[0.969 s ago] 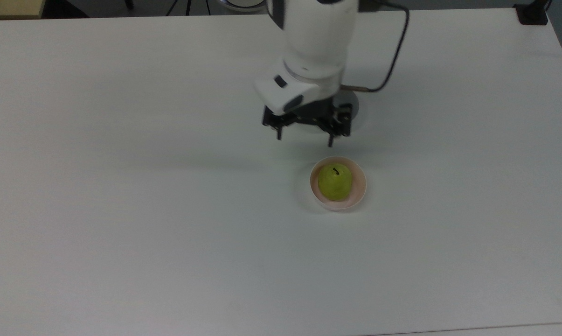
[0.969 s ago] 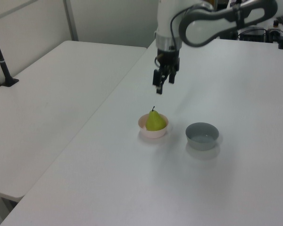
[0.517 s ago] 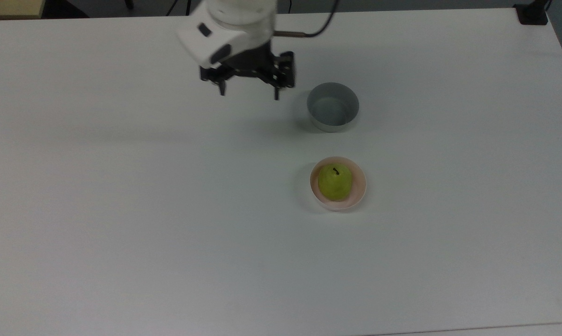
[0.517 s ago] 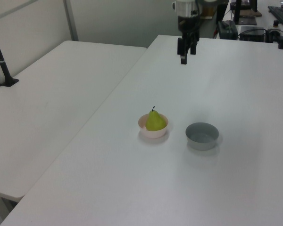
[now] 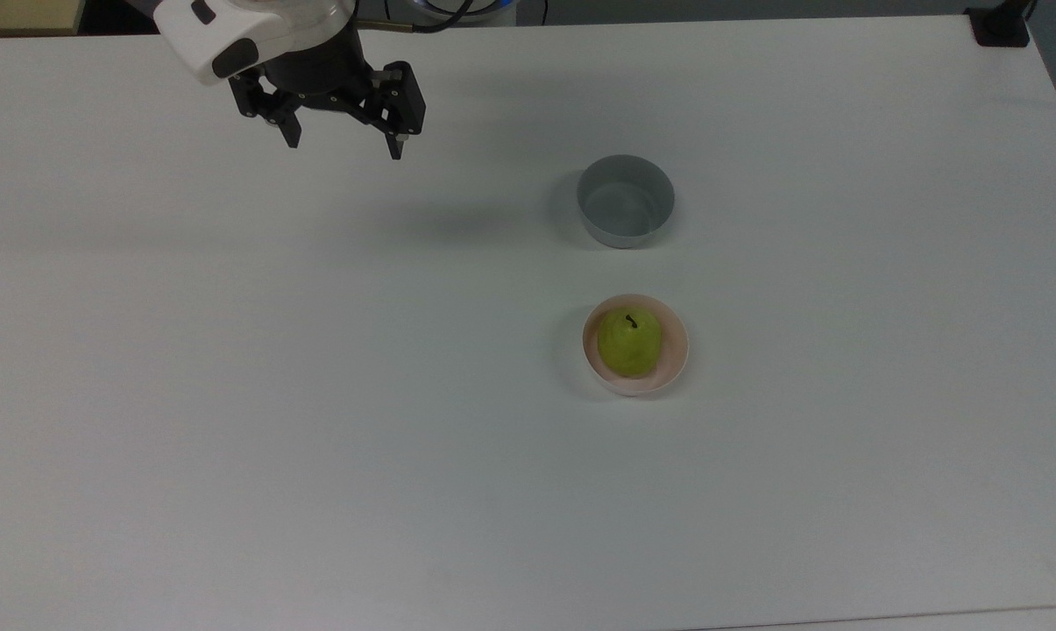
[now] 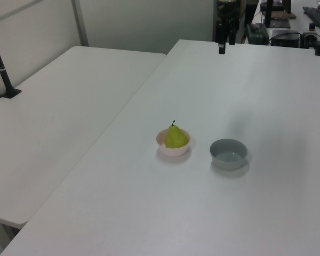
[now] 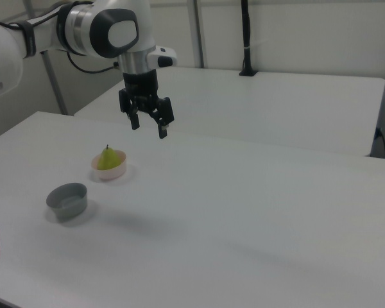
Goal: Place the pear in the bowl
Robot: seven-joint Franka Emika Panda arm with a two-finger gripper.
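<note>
My tool (image 5: 342, 145) is hanging high over the surface (image 5: 230, 394), fingers apart and gripping nothing, up near the top view's upper-left edge. A second ago it was hovering just above the bowl; half a second ago it was beside the grey bowl (image 5: 626, 201); now it is well apart from both, so I am pulling away toward the top view's left. In the right view the tool (image 7: 149, 128) is sitting up in the air past the bowl (image 7: 109, 168).

The pear (image 5: 630, 343) is sitting upright in the bowl (image 5: 675, 337), stem up, resting on the whitish inside. Pear and bowl are in the same spot as in both earlier pictures; nothing has shifted as I was leaving. The grey bowl is now uncovered, empty, near the pink one.

I am judging the placement done and this as retreat only.
</note>
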